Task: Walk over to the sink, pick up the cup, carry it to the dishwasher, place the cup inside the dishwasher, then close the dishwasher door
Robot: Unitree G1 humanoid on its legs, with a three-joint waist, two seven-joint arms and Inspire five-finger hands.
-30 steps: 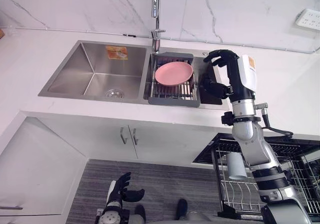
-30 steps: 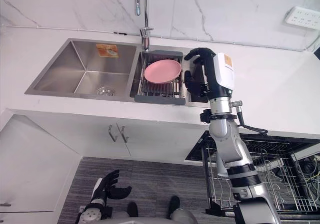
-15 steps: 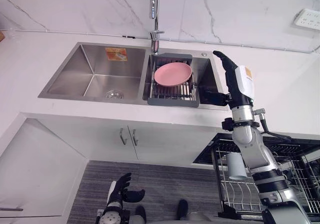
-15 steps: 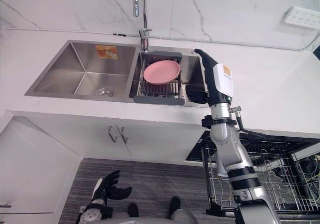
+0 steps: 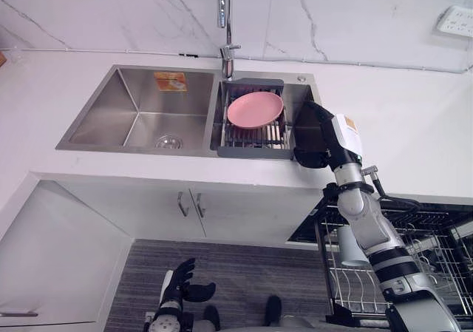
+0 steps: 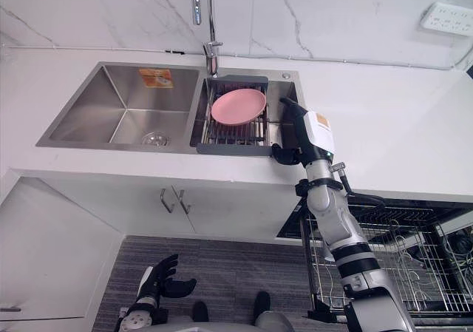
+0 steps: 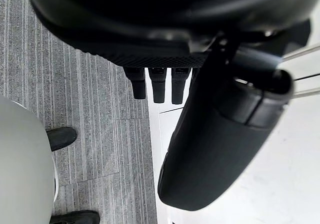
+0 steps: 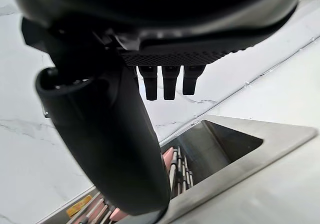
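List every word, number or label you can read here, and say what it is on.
The sticker on the back wall of the sink: print too small to read.
The orange label on the right robot hand: too small to read.
Nothing else carries readable text.

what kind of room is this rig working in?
A kitchen, by the look of it: a double-bowl stainless sink with a tall faucet set in a white counter, a pink plate on a drain rack over the right bowl, and a pulled-out dishwasher rack low on the right.
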